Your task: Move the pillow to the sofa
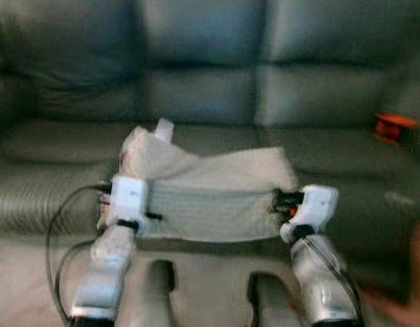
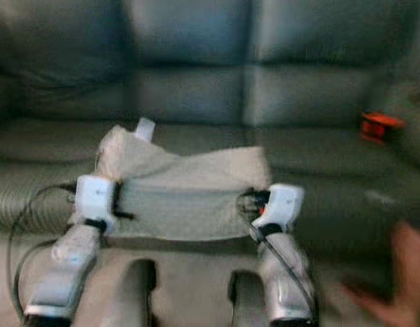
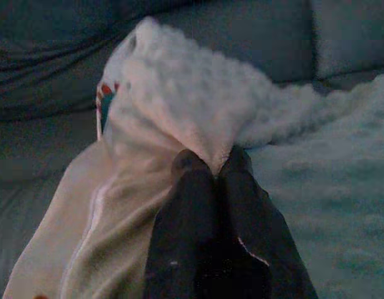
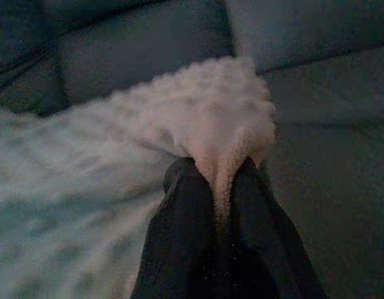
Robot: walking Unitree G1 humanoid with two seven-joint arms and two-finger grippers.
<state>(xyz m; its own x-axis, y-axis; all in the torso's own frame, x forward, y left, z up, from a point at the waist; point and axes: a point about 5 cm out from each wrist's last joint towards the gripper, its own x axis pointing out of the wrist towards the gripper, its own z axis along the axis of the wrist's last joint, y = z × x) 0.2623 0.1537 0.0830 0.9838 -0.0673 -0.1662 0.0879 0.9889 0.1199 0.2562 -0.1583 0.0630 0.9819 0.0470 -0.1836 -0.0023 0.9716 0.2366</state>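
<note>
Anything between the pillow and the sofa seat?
Nothing visible. Both grippers, left and right, pinch the pillow at the seat's front edge. The sofa cushion beyond looks open; an orange object sits far off on the right.

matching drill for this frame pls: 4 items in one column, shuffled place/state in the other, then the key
Things:
1. pillow
2. left gripper
3. orange object
4. person's hand

Places or states:
A. on the sofa seat, far to the robot's right
B. held at both ends above the seat's front edge
C. low at the robot's right, blurred
D. shut on the pillow's fleecy corner

Pairs: 1-B, 2-D, 3-A, 4-C
</note>
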